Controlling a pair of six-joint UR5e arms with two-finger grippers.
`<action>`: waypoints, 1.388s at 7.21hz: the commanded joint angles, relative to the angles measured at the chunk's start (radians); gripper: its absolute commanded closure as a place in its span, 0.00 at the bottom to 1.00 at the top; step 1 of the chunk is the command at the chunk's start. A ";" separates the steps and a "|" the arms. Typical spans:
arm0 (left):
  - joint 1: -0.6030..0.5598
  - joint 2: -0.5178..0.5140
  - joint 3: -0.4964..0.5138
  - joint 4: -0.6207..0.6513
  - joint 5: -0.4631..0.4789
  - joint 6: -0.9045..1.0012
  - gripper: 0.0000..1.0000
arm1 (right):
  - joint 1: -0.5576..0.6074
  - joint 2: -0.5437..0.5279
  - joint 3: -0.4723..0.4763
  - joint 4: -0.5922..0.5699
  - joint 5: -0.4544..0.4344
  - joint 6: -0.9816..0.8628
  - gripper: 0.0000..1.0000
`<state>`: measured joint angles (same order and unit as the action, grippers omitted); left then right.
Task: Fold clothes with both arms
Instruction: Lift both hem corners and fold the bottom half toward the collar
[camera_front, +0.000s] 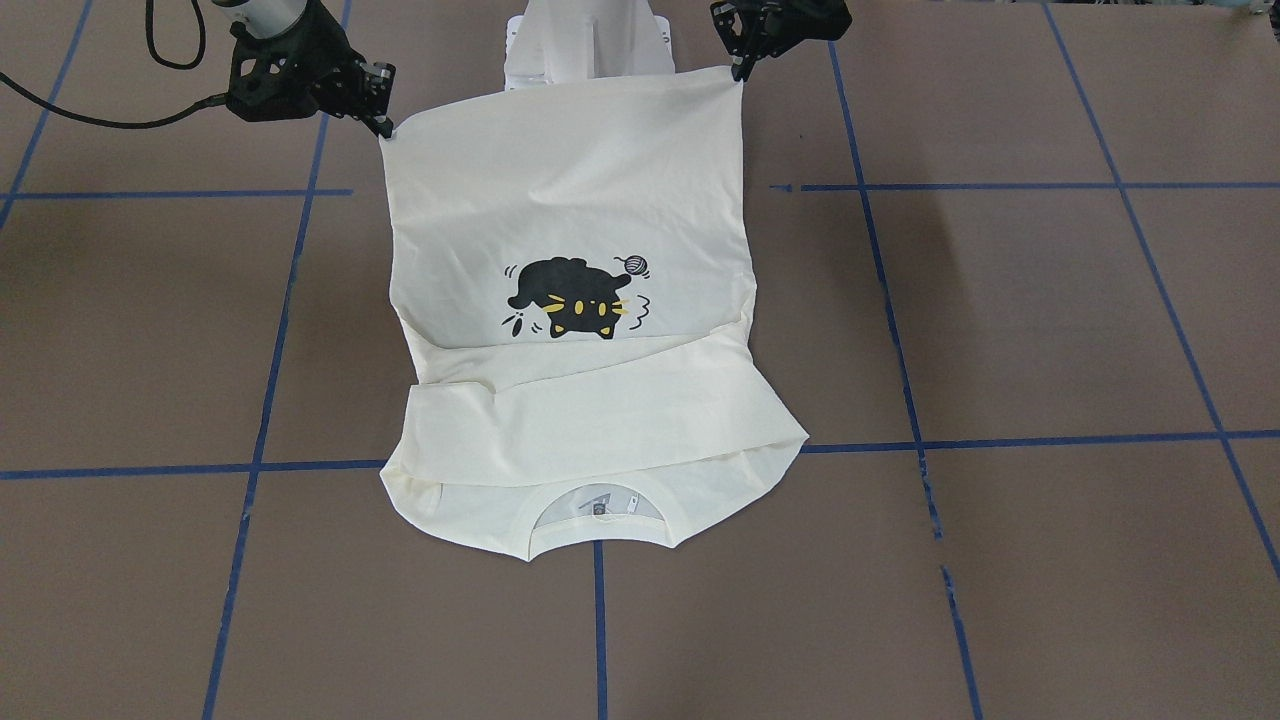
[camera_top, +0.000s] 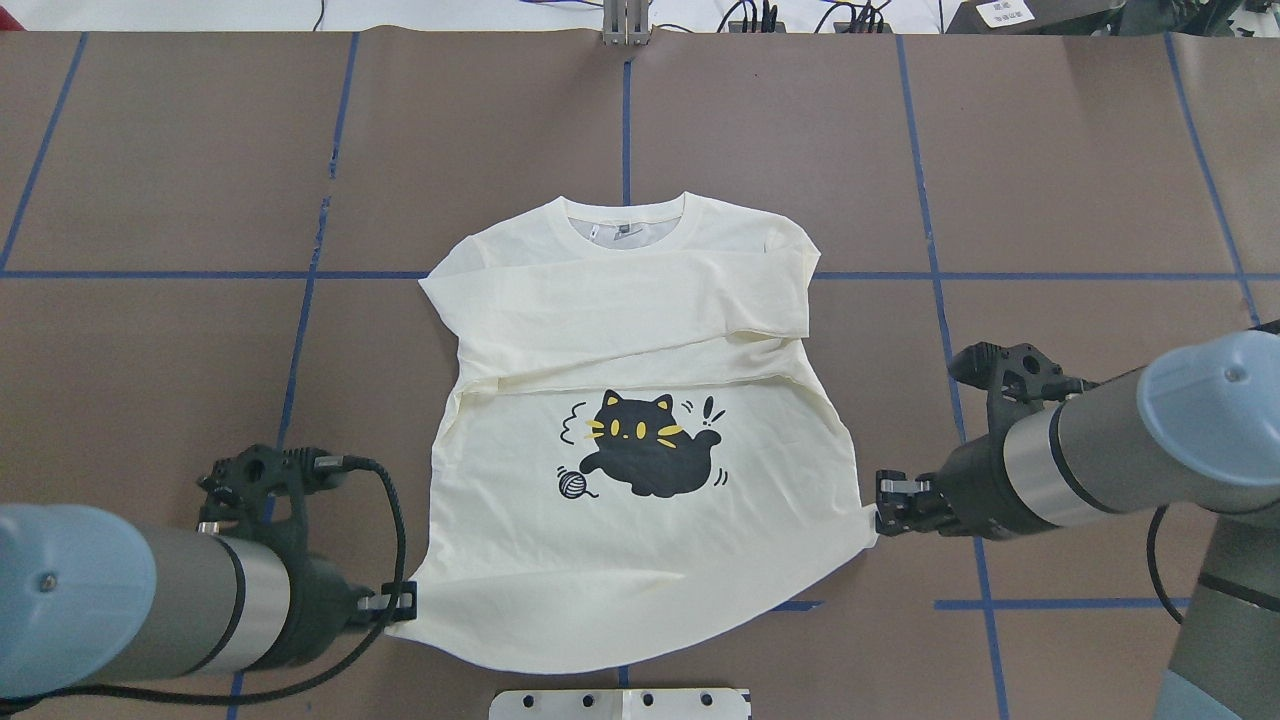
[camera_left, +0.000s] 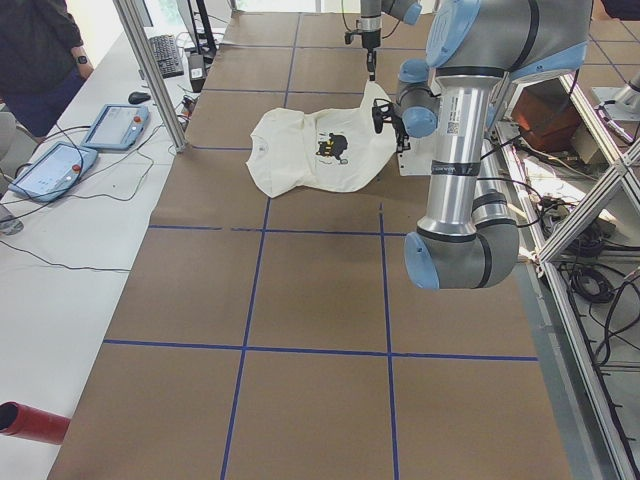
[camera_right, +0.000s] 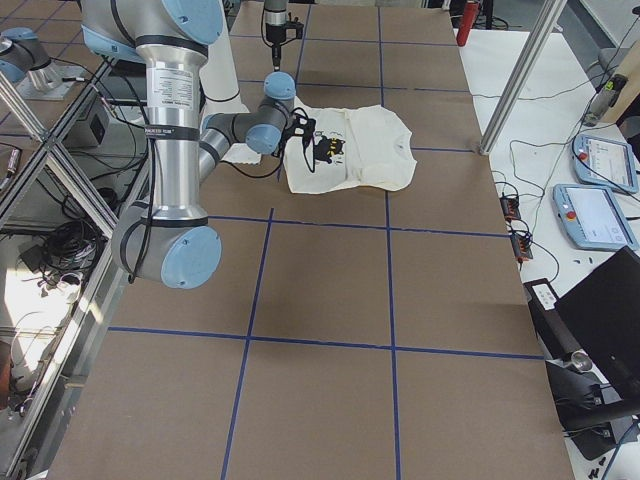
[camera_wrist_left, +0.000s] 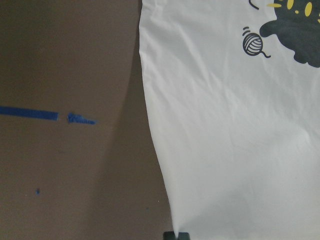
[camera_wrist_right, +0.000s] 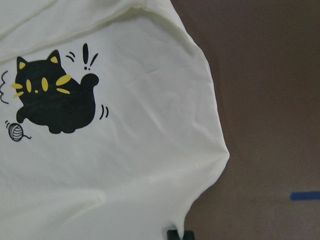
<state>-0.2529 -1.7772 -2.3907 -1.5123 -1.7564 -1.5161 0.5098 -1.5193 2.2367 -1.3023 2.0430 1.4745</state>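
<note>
The cream T-shirt (camera_top: 650, 560) lies cat print up on the brown table, its sleeves folded across the chest and its collar at the far side. My left gripper (camera_top: 400, 600) is shut on the left hem corner, and my right gripper (camera_top: 885, 505) is shut on the right hem corner. Both corners are raised off the table and the hem is stretched between them. In the front view the shirt (camera_front: 560, 200) hangs between the left gripper (camera_front: 740, 72) and the right gripper (camera_front: 383, 125). The wrist views show the shirt (camera_wrist_left: 225, 150) (camera_wrist_right: 125, 175) running up from each pinched corner.
The white pedestal base (camera_top: 620, 703) sits just behind the raised hem. Blue tape lines (camera_top: 300, 330) grid the brown table. Beyond the table's far side are a metal post (camera_left: 150, 70), tablets (camera_left: 110, 125) and a person (camera_left: 40, 50).
</note>
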 joint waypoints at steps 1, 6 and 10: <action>-0.173 -0.150 0.118 0.068 -0.067 0.115 1.00 | 0.155 0.131 -0.118 0.000 0.022 -0.097 1.00; -0.411 -0.220 0.299 0.072 -0.090 0.250 1.00 | 0.315 0.329 -0.351 0.000 0.006 -0.190 1.00; -0.511 -0.350 0.636 -0.101 -0.086 0.295 1.00 | 0.378 0.562 -0.697 0.014 0.005 -0.195 1.00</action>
<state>-0.7402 -2.0966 -1.8681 -1.5293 -1.8449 -1.2246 0.8713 -1.0238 1.6489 -1.2973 2.0486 1.2813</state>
